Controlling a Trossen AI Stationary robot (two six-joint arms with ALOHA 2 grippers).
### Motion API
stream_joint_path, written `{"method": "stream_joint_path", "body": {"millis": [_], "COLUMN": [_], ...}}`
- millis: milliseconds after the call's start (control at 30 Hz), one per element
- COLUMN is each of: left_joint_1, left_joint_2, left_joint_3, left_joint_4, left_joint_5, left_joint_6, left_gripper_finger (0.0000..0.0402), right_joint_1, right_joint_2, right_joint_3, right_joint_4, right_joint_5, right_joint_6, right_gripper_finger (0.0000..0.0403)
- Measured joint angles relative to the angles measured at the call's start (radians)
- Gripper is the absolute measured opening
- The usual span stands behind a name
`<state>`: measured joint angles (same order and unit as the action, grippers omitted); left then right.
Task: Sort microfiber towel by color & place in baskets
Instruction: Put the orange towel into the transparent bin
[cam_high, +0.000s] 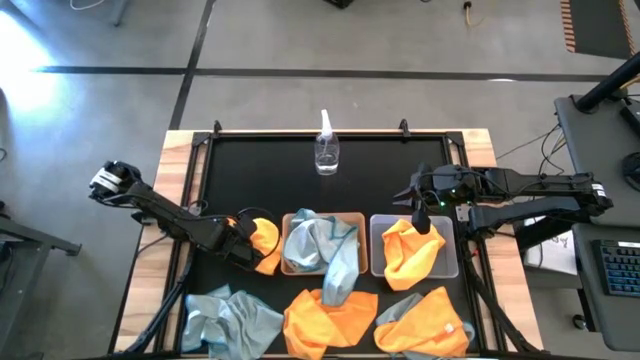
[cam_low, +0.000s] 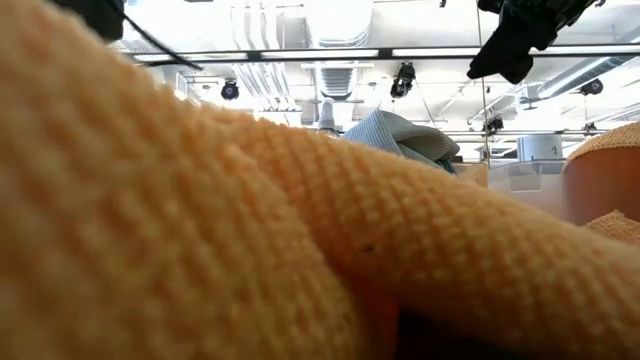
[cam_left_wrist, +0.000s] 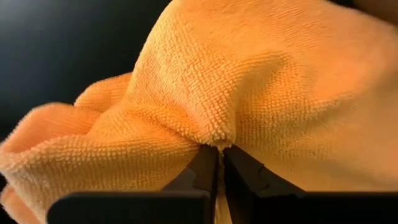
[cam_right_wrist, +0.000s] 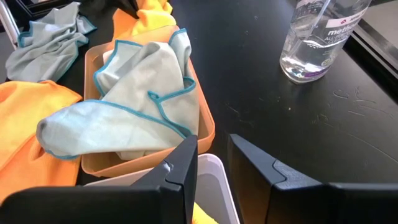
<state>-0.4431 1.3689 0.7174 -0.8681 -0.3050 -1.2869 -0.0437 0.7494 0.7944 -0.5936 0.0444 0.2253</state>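
My left gripper (cam_high: 248, 240) is shut on a bright orange microfiber towel (cam_high: 266, 244) just left of the tan basket (cam_high: 290, 270). That basket holds a pale blue-grey towel (cam_high: 325, 245), which drapes over its near rim. My right gripper (cam_high: 420, 215) hovers open over the translucent grey basket (cam_high: 452, 268), in which an orange towel (cam_high: 410, 250) lies. In the right wrist view the right gripper (cam_right_wrist: 211, 162) has nothing between its fingers. My left gripper pinches a puckered fold of the orange towel (cam_left_wrist: 211, 138) between its two fingertips. The fingers come steeply from above, slanting in from the table's left. The towel bunches up around the fingertips; its lower part (cam_high: 268, 264) hangs beside the tan basket's left wall.
Along the near edge lie a blue-grey towel (cam_high: 230, 320), an orange towel (cam_high: 330, 320) and an orange towel over a blue-grey one (cam_high: 425, 325). A clear spray bottle (cam_high: 326, 150) stands at the far middle. An orange towel (cam_low: 200, 230) fills the low view.
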Motion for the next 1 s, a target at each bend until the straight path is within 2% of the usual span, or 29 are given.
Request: {"method": "stream_joint_path", "body": {"millis": [267,500,700,867,1000], "left_joint_1": [0.0,-0.001,-0.001,-0.001,0.0], "left_joint_2": [-0.001,-0.001,-0.001,-0.001,-0.001], "left_joint_3": [0.184,0.417,0.59,0.667,0.679], "left_joint_4": [-0.039,-0.119,-0.122,-0.141,-0.146], "left_joint_5": [-0.013,-0.186,-0.329,-0.386,-0.394], "left_joint_6": [0.133,0.297,0.479,0.564,0.604], "left_gripper_finger": [0.0001,0.0,0.0,0.0,0.0], "right_joint_1": [0.0,0.0,0.0,0.0,0.0], "right_joint_2": [0.0,0.0,0.0,0.007,0.041], "right_joint_3": [0.0,0.0,0.0,0.0,0.0], "right_joint_4": [0.0,0.026,0.157,0.274,0.359], "right_joint_5": [0.0,0.0,0.001,0.008,0.01], "right_joint_6": [0.0,0.003,0.003,0.01,0.037], "right_gripper_finger": [0.0082,0.0082,0.0082,0.0082,0.0082]}}
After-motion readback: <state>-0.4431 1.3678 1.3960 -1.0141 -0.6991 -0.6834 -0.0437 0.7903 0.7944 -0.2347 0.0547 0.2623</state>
